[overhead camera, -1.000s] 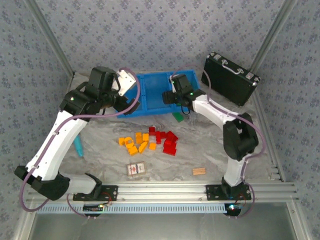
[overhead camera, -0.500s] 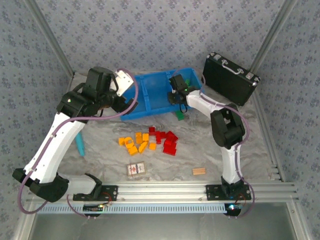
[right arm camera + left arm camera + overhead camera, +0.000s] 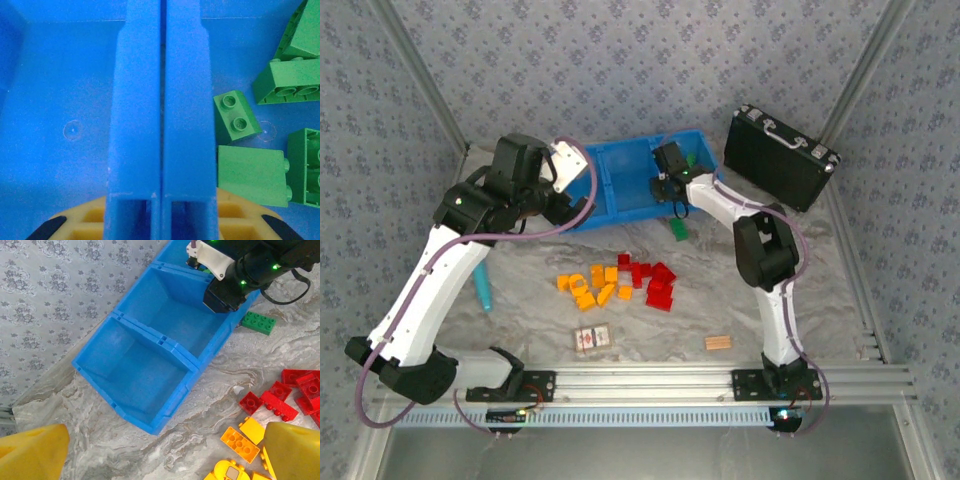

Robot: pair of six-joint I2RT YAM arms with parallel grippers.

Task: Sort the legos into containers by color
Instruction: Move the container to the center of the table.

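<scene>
Showing right claw pressed together on or just above tray divider, upper centre; left claw spread near tray's left end. Green legos in right bin, red and orange legos loose mid-frame. Risks snagging divider, dragging or tipping tray.

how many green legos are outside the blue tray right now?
1. The green lego lies on the table just in front of the blue tray's right-hand end. More could be hidden under the right arm.
</scene>
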